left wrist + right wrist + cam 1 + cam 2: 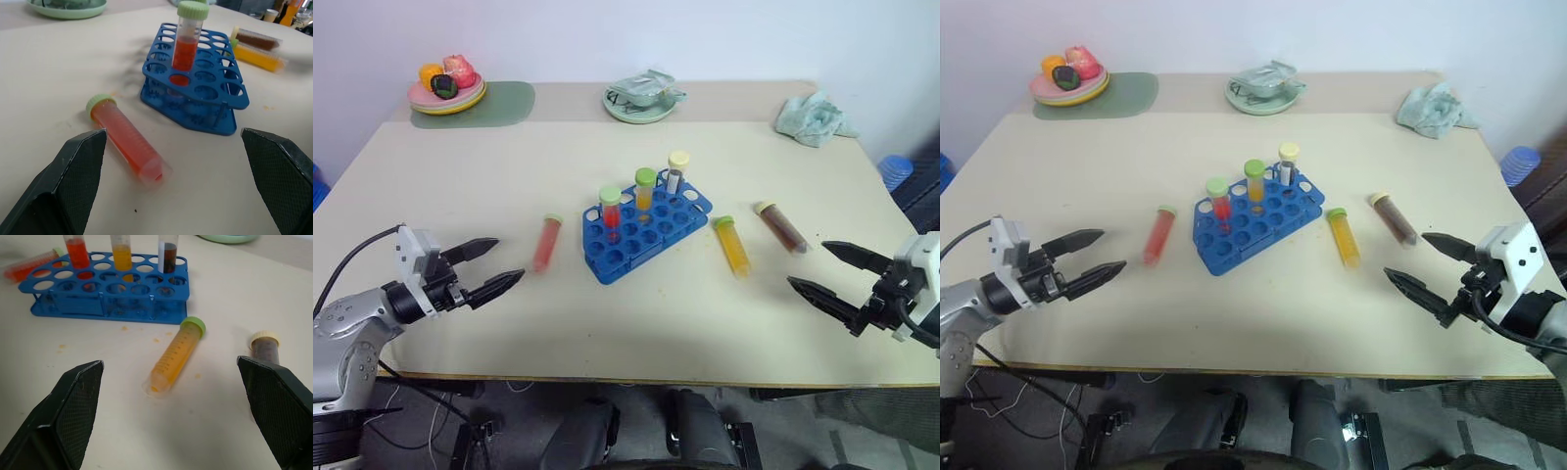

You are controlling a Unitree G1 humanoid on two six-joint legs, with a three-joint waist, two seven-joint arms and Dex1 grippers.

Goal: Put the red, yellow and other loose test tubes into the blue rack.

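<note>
We see the left gripper (497, 264) at the worktop's (460, 186) 8 o'clock edge, fingers spread wide and holding nothing. Just past it the red tube (546, 243) lies flat, its green cap towards 12 o'clock, near the rack's left end but apart from it. The blue rack (646, 231) sits mid-worktop, skewed, with three tubes standing upright in its far row: one red (611, 211), one orange (645, 192), one greyish (675, 172). At the rack's 3 o'clock the yellow tube (732, 245) lies flat, and just beyond it the brown tube (781, 227), both capped ends towards 12 o'clock. The right gripper (827, 272) hovers at the 4 o'clock edge, fingers wide and empty, near the brown tube without touching it.
</note>
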